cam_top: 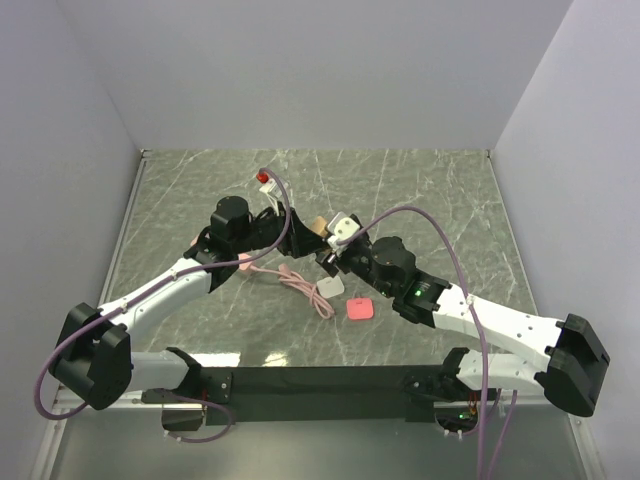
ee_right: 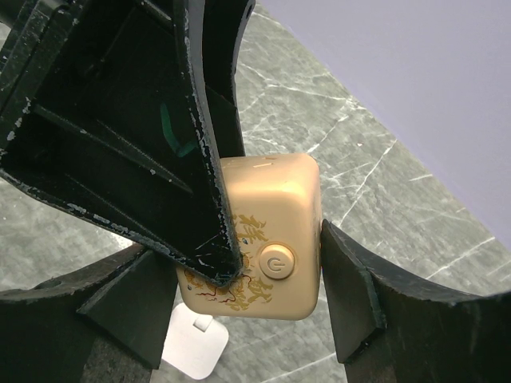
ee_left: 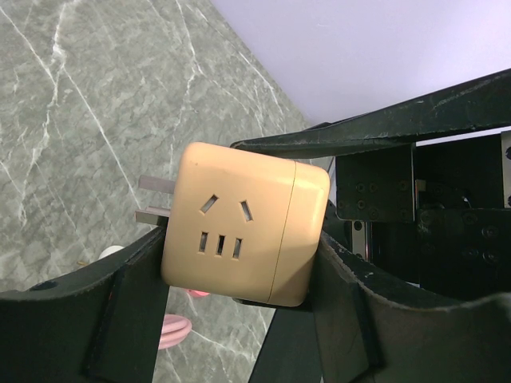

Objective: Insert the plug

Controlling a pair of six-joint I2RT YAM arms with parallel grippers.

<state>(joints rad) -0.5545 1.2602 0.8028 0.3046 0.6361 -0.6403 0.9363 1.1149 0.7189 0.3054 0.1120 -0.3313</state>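
Your left gripper (ee_left: 235, 243) is clamped on the tan cube (ee_left: 239, 231). Your right gripper (ee_right: 247, 263) straddles it, maybe gripping, I can't tell. The plug (cam_top: 360, 309) lies apart from the cube, base-side.

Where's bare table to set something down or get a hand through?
Free: marble far right, between right arm and right wall; far-left corner, between left wall and small red object. Crowded: centre, with tan cube, pink cord, white adapter, plug.

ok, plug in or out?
Out. The plug lies flat on the table, in no socket. The cube is held up in the left fingers, apart from it.
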